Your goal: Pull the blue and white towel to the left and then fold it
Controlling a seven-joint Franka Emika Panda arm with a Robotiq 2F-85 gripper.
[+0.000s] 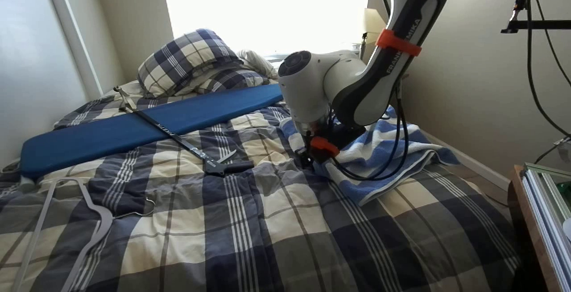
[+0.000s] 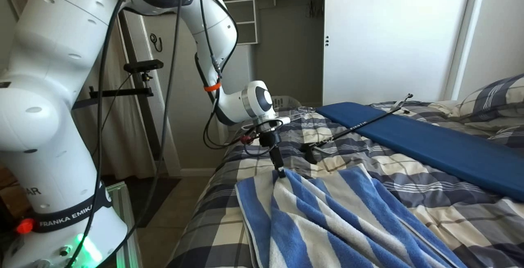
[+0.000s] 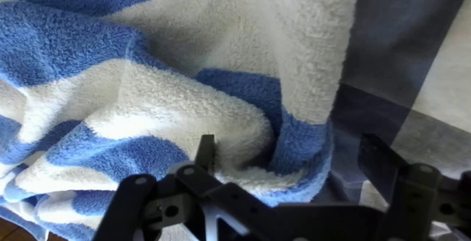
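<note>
While my gripper (image 3: pixel 287 143) stands wide and empty astride the left edge of the towel (image 1: pixel 371 154), most of it lies rightward on the bed (image 1: pixel 285 238) in an exterior view, so closing should serve the pull.

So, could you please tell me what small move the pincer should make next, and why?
I would probably close the pincer on the blue and white towel: in the wrist view the jaws stand open, with the towel's bunched edge between them and the plaid bedding showing just beyond it. A grip there might allow the pull.
</note>
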